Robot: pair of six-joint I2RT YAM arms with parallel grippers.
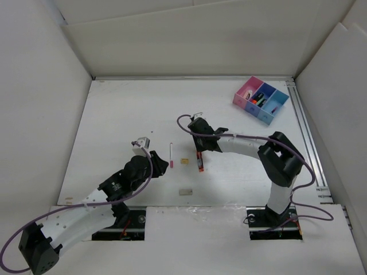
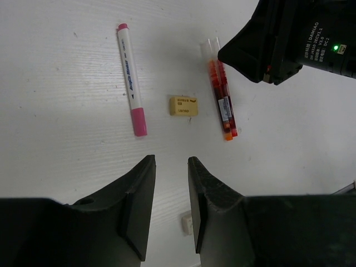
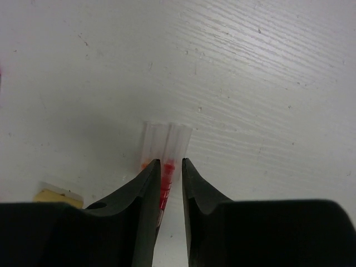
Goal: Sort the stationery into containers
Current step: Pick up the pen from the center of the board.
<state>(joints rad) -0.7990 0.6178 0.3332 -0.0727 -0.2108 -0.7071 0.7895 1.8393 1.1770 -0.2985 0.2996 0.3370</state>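
Two thin pens, one red (image 3: 168,167) and one orange, lie side by side with clear caps; they also show in the left wrist view (image 2: 222,103) and the top view (image 1: 200,163). My right gripper (image 3: 171,162) is low over their capped ends, narrowly open, with the red pen between its jaws and a small gap on one side. A pink-capped white marker (image 2: 131,83) and a yellow eraser (image 2: 183,105) lie left of the pens. My left gripper (image 2: 169,161) is open and empty, just short of them. A small beige eraser (image 2: 187,223) lies under it. The three-bin tray (image 1: 261,98) stands at the far right.
The tray's dark blue bin holds short markers (image 1: 259,98), and the pink bin holds a small item. The right arm's black wrist (image 2: 289,39) hangs close to the pens. A metal rail (image 1: 307,137) runs along the table's right edge. White walls enclose the table.
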